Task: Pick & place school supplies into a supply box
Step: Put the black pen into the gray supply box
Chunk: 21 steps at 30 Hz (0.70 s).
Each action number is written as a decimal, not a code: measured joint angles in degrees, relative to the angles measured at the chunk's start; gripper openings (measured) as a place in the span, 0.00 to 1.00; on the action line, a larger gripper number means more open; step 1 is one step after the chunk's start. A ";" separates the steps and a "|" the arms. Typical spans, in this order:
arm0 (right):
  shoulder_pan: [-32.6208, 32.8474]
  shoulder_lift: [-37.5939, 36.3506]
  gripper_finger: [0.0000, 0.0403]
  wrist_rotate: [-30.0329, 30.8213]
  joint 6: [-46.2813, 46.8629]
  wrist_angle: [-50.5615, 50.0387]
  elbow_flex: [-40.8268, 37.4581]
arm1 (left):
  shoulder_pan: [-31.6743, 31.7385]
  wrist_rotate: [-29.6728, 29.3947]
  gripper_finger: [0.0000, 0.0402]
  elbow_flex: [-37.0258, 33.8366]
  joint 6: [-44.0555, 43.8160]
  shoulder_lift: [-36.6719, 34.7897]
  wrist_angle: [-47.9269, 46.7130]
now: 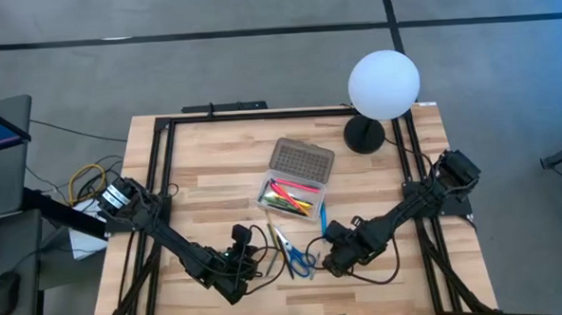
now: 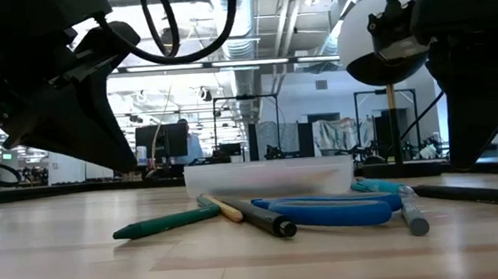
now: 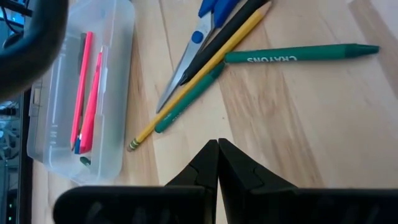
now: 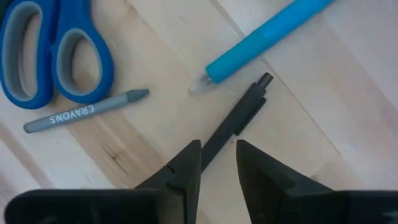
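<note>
The clear supply box [image 1: 290, 193] stands open at mid-table, its grey dotted lid [image 1: 301, 160] laid back, with pink and other pens inside [image 3: 84, 93]. In front of it, loose on the wood, lie blue scissors [image 4: 56, 56], a grey crayon [image 4: 87, 112], a light-blue pen [image 4: 261, 37], a black pen [image 4: 239, 115], a yellow pencil [image 3: 199, 74], a green pen [image 3: 186, 99] and a green crayon [image 3: 298, 54]. My left gripper [image 3: 217, 146] is shut and empty, low, left of the pile. My right gripper [image 4: 217, 152] is open, its fingers on either side of the black pen's near end.
A white globe lamp [image 1: 383, 84] on a black base [image 1: 364, 135] stands at the far right of the table. A black frame rail [image 1: 260, 116] runs along the table's sides. Black cables [image 1: 257, 258] hang by the left arm. Bare wood lies near the front edge [image 2: 259, 272].
</note>
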 joint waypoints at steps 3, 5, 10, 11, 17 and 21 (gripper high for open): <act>0.00 0.00 0.23 0.02 0.00 -0.02 0.00 | 0.04 -0.01 0.00 0.01 -0.10 0.00 -0.01; 0.02 0.01 0.23 0.04 -0.03 0.08 -0.01 | 0.02 0.00 0.00 -0.01 -0.10 0.00 -0.01; -0.51 2.62 0.23 -2.44 -1.34 1.34 -0.25 | 0.02 0.01 0.00 0.01 -0.10 0.00 -0.04; -0.74 3.35 0.23 -2.80 -1.40 2.41 0.07 | 0.00 0.09 0.00 0.01 -0.15 0.00 -0.10; -1.48 4.66 0.23 -4.07 -1.52 1.40 0.25 | -0.07 0.32 0.00 0.03 -0.67 0.00 -0.27; -1.49 4.72 0.23 -4.20 -1.88 1.33 0.22 | -0.09 0.34 0.00 0.03 -0.79 0.00 -0.51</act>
